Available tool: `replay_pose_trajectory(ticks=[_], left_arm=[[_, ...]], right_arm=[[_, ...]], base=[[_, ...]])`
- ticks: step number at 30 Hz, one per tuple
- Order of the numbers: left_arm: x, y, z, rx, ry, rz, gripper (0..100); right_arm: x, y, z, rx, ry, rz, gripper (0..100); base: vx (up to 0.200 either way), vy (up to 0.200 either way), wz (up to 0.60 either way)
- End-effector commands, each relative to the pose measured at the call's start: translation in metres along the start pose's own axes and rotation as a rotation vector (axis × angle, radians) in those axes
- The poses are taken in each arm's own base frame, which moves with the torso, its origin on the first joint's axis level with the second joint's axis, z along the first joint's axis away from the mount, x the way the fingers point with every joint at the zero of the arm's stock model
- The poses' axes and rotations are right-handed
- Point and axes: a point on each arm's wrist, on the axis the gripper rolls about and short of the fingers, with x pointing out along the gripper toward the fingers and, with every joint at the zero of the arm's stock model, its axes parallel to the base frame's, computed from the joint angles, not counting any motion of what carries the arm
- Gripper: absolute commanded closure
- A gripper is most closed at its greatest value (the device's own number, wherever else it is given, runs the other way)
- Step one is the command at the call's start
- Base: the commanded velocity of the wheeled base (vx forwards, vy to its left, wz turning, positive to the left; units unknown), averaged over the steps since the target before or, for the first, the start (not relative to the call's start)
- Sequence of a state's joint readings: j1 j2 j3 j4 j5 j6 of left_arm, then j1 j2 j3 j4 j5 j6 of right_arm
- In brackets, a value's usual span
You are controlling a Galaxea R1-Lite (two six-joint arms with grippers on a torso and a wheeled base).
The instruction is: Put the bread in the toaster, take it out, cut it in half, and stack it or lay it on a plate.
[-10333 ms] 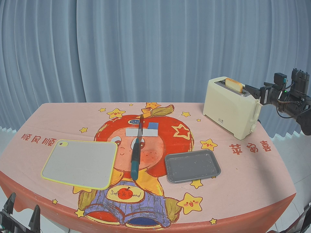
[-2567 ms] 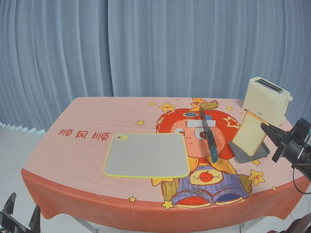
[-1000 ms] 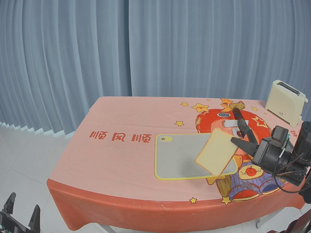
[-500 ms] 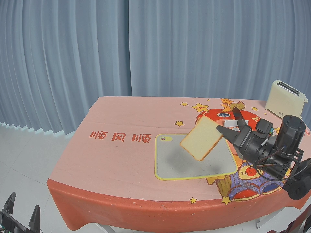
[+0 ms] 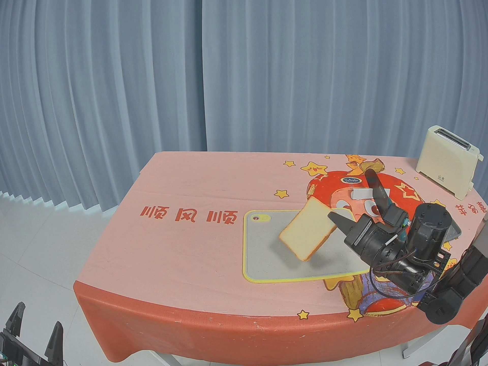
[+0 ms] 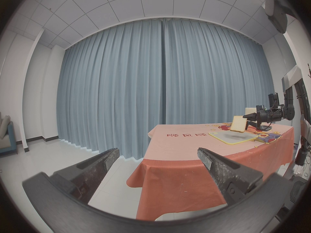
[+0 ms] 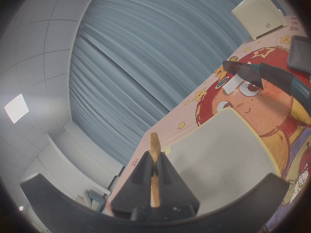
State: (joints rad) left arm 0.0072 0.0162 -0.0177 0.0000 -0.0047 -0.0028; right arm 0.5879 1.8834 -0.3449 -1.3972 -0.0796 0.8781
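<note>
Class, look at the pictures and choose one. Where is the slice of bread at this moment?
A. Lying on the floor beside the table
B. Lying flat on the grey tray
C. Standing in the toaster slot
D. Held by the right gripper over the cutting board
D: the right gripper pinches the bread by one edge, tilted and hanging above the cutting board, well away from the toaster.

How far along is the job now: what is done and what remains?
Done: the bread is out of the toaster. In hand: the right claw holds it tilted above the board, not yet laid flat. Remaining: put it down, take the knife lying beside the board, cut the bread in half, move the halves to the plate.
</note>
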Motion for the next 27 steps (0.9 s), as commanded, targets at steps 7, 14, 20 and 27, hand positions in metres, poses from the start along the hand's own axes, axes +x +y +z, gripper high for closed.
replay_pose_trajectory(ticks=[7, 14, 20, 27], left_arm=[[0.0001, 0.0, -0.0053, 0.0, 0.001, 0.001, 0], [0.0001, 0.0, -0.0053, 0.0, 0.001, 0.001, 0], [0.0001, 0.0, -0.0053, 0.0, 0.001, 0.001, 0], [0.0001, 0.0, -0.0053, 0.0, 0.001, 0.001, 0]], right_arm=[[0.0074, -0.0071, -0.0025, -0.001, 0.002, -0.027, 100], [0.008, -0.0089, -0.0023, 0.0, 0.001, -0.033, 100], [0.01, -0.0121, -0.0063, -0.024, 0.016, -0.045, 100], [0.0112, -0.0144, -0.011, -0.037, 0.029, -0.058, 100]], base=[[0.0, 0.0, 0.0], [0.0, 0.0, 0.0], [0.0, 0.0, 0.0], [0.0, 0.0, 0.0]])
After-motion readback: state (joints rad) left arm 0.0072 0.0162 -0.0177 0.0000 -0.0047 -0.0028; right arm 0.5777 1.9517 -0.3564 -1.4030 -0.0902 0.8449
